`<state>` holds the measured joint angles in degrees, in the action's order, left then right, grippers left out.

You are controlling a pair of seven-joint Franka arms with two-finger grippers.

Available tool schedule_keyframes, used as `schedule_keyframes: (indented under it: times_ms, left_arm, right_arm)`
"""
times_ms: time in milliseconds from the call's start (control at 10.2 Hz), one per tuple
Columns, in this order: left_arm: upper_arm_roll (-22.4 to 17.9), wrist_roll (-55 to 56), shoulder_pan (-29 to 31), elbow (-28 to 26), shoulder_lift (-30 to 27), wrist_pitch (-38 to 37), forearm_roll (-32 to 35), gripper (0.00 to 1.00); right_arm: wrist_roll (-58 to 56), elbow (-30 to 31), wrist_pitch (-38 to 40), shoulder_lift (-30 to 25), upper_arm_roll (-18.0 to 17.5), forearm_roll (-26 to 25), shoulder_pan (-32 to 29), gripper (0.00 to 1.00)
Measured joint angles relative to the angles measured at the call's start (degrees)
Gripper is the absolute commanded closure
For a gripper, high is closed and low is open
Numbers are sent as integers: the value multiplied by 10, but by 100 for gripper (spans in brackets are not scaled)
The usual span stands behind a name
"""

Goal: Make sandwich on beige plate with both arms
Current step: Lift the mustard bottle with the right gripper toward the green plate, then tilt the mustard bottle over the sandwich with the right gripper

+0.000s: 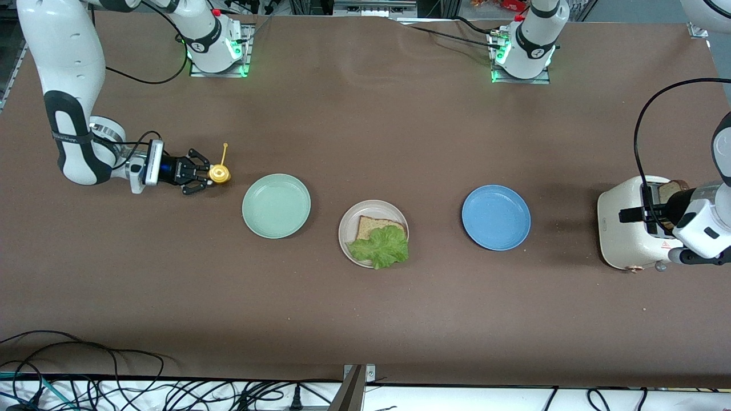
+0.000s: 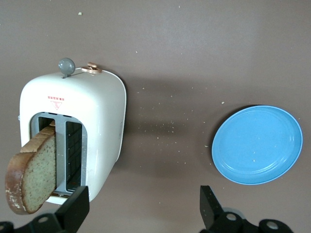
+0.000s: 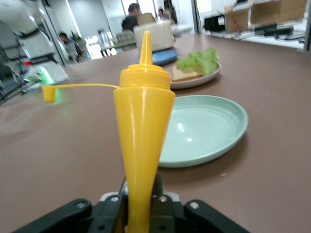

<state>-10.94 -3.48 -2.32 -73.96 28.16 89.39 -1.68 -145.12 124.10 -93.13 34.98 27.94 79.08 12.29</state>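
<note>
The beige plate (image 1: 344,228) sits mid-table with one brown bread slice (image 1: 371,225) on it and a ruffled lettuce leaf (image 1: 382,246) lying over that slice. My right gripper (image 1: 204,174) is low at the right arm's end of the table, shut on an upright yellow squeeze bottle (image 1: 219,173) whose cap hangs off on its strap. In the right wrist view the fingers (image 3: 163,187) pinch the bottle (image 3: 144,121). My left gripper (image 1: 642,214) hangs open over a white toaster (image 1: 619,228), empty (image 2: 144,208). A second bread slice (image 2: 31,172) sticks out of the toaster (image 2: 97,121).
A mint green plate (image 1: 276,205) lies between the bottle and the beige plate. A blue plate (image 1: 495,217) lies between the beige plate and the toaster. Cables run along the table edge nearest the front camera.
</note>
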Motion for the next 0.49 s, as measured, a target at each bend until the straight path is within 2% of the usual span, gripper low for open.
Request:
schedule_keyframes:
  times_ms: [293, 489]
  left_arm:
    - [0, 0, 0, 0, 0, 0, 0, 0]
    - [0, 0, 0, 0, 0, 0, 0, 0]
  right_arm:
    - [130, -32, -129, -65, 3, -6, 79, 100]
    - [202, -72, -191, -70, 4, -38, 118, 100]
